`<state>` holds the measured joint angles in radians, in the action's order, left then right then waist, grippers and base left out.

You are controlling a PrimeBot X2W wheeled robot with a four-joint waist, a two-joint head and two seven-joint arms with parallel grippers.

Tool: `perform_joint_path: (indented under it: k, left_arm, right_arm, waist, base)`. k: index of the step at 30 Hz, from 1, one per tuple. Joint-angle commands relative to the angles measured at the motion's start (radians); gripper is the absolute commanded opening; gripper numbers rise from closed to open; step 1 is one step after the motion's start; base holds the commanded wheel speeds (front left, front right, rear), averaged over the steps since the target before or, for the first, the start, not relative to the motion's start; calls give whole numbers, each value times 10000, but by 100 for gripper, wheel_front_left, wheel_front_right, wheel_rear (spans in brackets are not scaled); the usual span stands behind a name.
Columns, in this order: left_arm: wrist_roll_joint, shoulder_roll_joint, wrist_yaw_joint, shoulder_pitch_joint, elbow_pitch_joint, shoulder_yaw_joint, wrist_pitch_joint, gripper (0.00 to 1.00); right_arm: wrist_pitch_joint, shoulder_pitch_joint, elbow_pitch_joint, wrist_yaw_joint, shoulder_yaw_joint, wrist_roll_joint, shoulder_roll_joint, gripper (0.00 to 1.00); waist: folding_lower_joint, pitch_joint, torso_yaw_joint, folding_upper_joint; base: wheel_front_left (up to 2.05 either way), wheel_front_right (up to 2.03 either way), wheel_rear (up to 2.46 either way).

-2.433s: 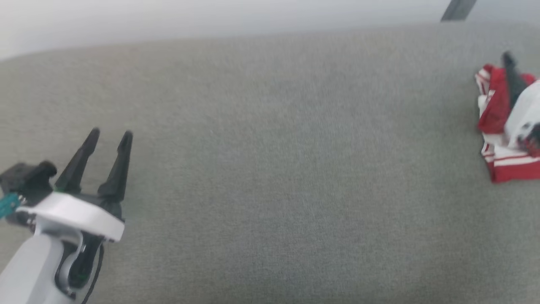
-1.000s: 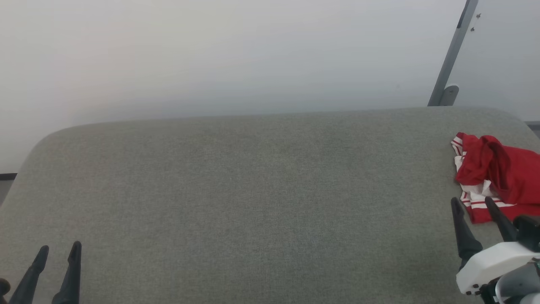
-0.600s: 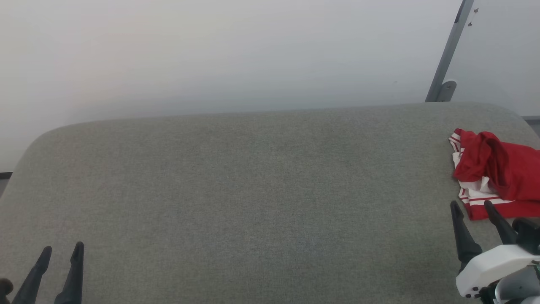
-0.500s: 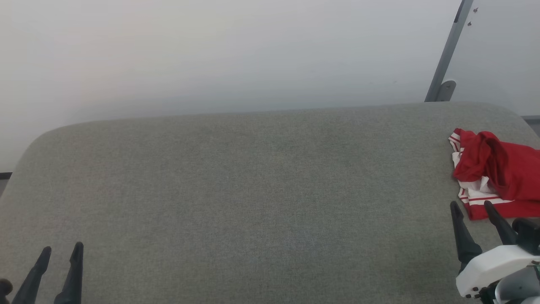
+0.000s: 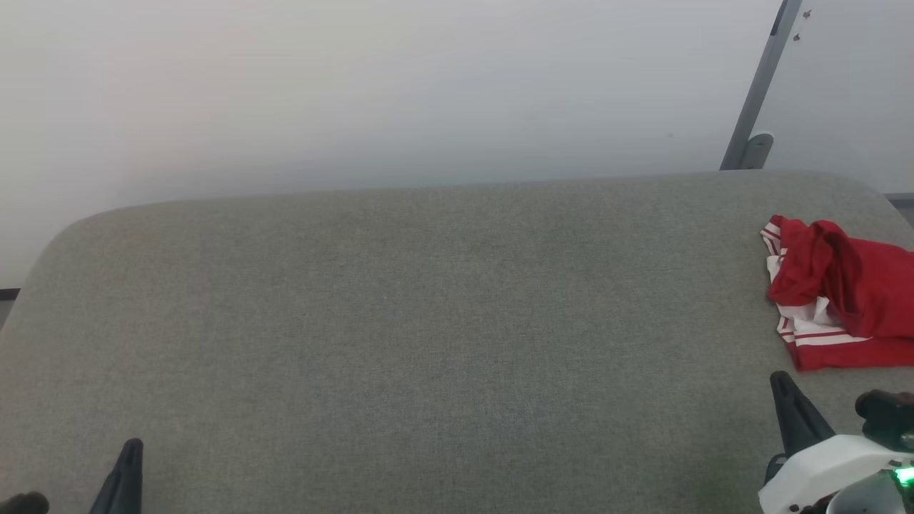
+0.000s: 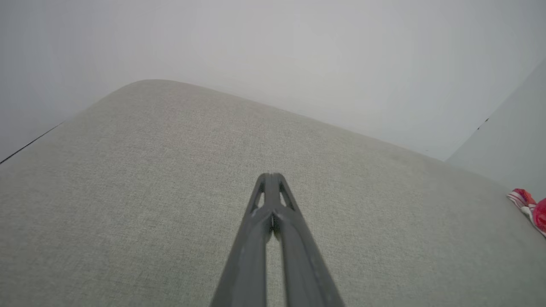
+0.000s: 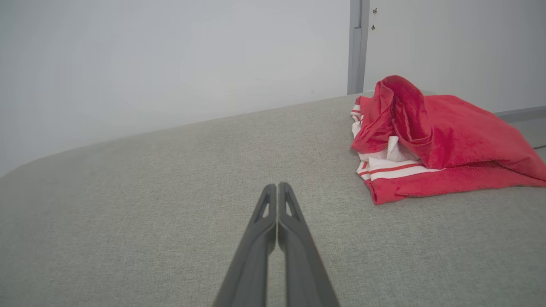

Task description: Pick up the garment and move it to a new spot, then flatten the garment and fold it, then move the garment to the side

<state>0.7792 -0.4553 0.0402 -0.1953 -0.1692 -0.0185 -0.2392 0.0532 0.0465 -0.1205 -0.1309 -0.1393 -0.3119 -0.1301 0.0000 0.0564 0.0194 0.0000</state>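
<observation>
The garment (image 5: pixel 842 293) lies crumpled at the far right of the grey padded surface (image 5: pixel 428 321). It is red with white fabric and red-and-white striped trim, and its numerals are hidden. In the right wrist view the garment (image 7: pixel 426 136) sits ahead and to the right of my right gripper (image 7: pixel 277 186), which is shut and empty, apart from the cloth. In the head view the right gripper (image 5: pixel 777 377) is below the garment at the lower right. My left gripper (image 6: pixel 271 175) is shut and empty over bare surface, at the lower left (image 5: pixel 132 446). A corner of the garment (image 6: pixel 529 204) shows far to its right.
A pale wall stands behind the surface. A grey metal post (image 5: pixel 757 93) rises at the back right. The surface has rounded far corners, and its right edge runs close to the garment.
The fingers of both grippers have come together, and both grippers have dropped lower in the head view. The garment has lain still for the last second.
</observation>
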Motion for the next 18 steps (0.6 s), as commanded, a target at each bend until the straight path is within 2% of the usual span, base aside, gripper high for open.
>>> perform_joint_path:
  k: [1,18]
  left_arm:
    - [352,-59,60,300,85,160,100,0]
    - [2245,904,270,994,-136,449,917,0]
  right_arm:
    - [27,-294,97,0,-53,-458,-37,0]
    - [114,-567,-156,0,77,-3460,160,0]
  waist:
    - [1,-7,-4,0]
    - [0,-95,-33,0]
  base:
    - [0,0,0]
    - [0,0,0]
